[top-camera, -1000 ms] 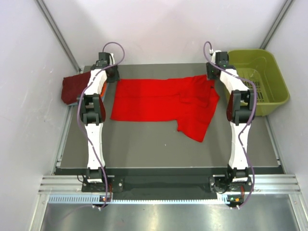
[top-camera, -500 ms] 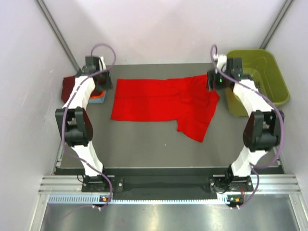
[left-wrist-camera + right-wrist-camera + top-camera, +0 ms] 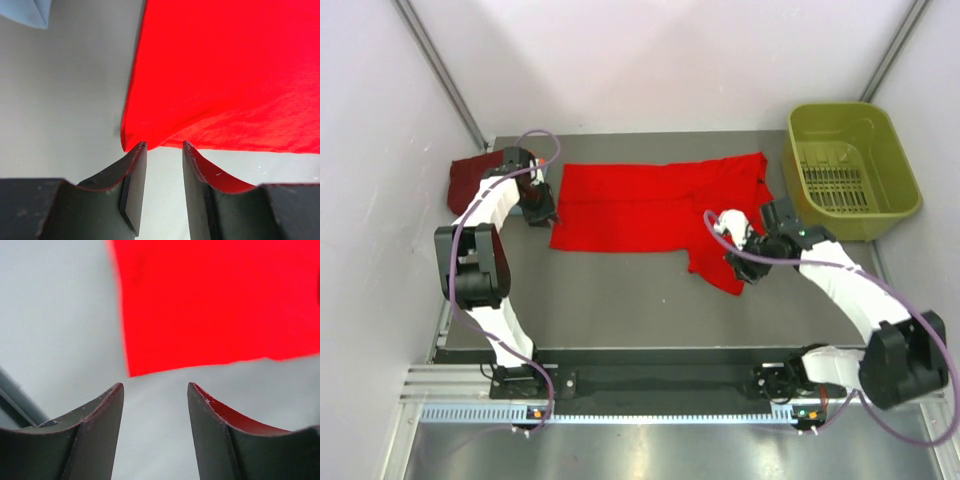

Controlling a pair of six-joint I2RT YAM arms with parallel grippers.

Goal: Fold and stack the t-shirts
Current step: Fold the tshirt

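Note:
A bright red t-shirt [image 3: 650,205] lies partly folded across the middle of the table. My left gripper [image 3: 542,213] is open at the shirt's left edge. In the left wrist view its fingertips [image 3: 140,146] almost touch a corner of the red cloth [image 3: 225,75], with nothing between them. My right gripper [image 3: 745,270] is open over the shirt's near right corner. In the right wrist view the red corner [image 3: 200,300] lies just beyond the gripper [image 3: 155,390]. A dark maroon folded shirt [image 3: 470,180] lies at the far left. A grey-blue cloth [image 3: 30,12] shows beside it.
An olive-green plastic basket [image 3: 850,180] stands at the far right, holding nothing that I can see. Grey table surface [image 3: 620,300] stretches in front of the shirt. White walls close in on both sides.
Both arms have swung away from the far edge. The left gripper came to the shirt's left edge. The right gripper moved forward to the near right corner, uncovering the basket.

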